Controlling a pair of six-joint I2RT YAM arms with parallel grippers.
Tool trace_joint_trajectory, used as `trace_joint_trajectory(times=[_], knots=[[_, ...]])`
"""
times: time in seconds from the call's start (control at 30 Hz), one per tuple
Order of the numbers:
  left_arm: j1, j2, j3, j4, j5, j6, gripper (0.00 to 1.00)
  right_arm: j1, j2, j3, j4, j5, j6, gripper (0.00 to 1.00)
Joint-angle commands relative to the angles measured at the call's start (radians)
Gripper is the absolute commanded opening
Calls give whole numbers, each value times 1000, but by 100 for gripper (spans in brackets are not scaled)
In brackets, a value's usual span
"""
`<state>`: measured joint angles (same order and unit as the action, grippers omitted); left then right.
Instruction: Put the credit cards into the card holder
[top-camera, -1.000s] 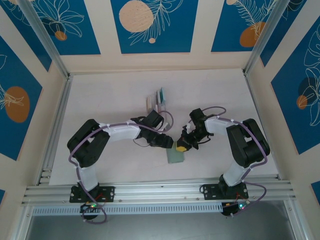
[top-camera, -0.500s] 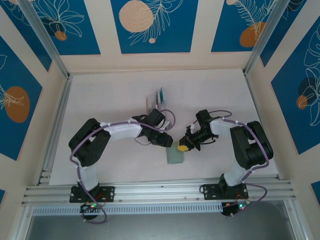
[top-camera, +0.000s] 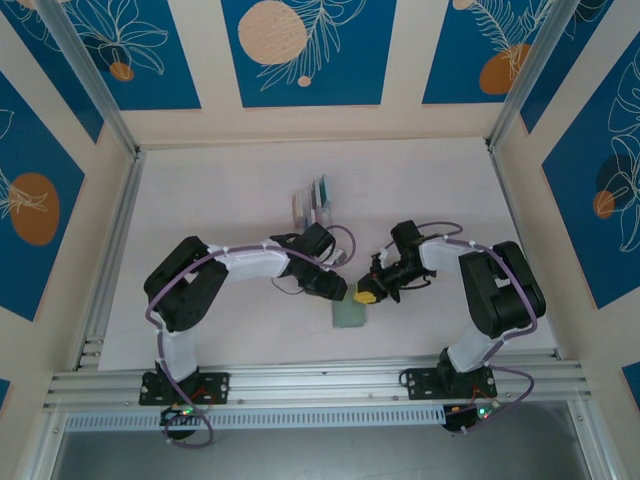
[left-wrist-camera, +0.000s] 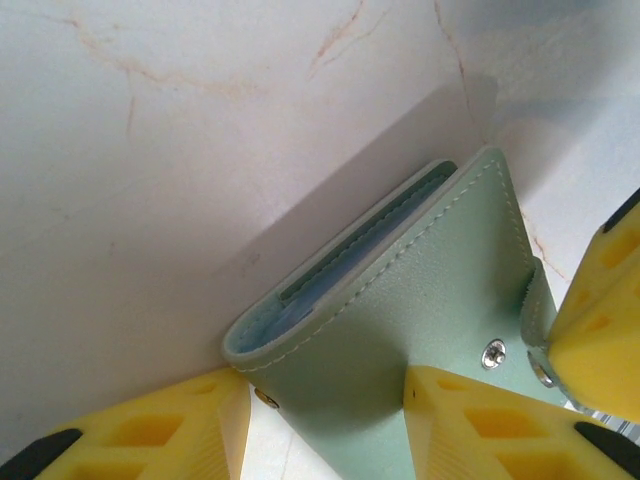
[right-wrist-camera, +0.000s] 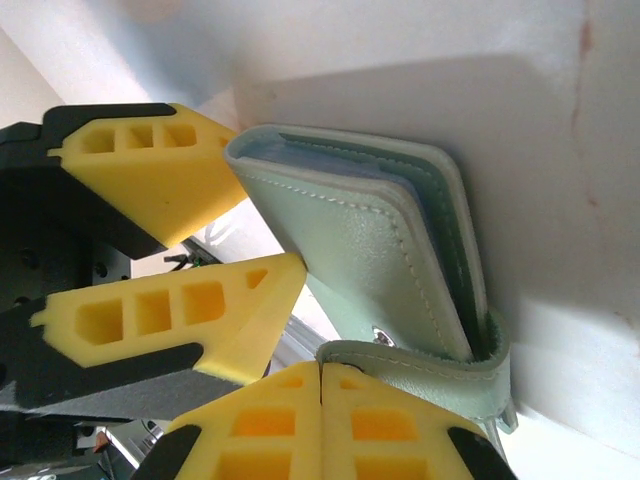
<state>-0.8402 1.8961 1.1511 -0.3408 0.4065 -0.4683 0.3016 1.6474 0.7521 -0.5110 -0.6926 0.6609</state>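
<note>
On the desk (top-camera: 200, 200), the holder (top-camera: 350, 313) lies folded near the front, its tab (right-wrist-camera: 420, 365) unsnapped. The rack (top-camera: 302, 208) well behind it holds the cards (top-camera: 321, 192): 0 loaded, I judge. The right fingers (right-wrist-camera: 280, 420) pinch the tab together. The left fingers (left-wrist-camera: 470, 420) stand apart astride the cover (left-wrist-camera: 420, 300), grip unclear.

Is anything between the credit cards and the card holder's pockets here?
Yes: the card holder is folded shut, its green cover over the pockets. The left end effector grips it near the fold; the shut right end effector sits at the loose snap tab. The credit cards stand farther back on the table.
</note>
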Motion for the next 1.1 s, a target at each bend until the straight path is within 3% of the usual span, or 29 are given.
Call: trace_joint_trajectory(times=[0.0,1.07], knots=[[-10,21,21,-15,-14,11,44,16,29,-6,-11,-23,-14,0],[-11,24,20,-2,-7,5,44,43,89,10,-51,165,-6,0]])
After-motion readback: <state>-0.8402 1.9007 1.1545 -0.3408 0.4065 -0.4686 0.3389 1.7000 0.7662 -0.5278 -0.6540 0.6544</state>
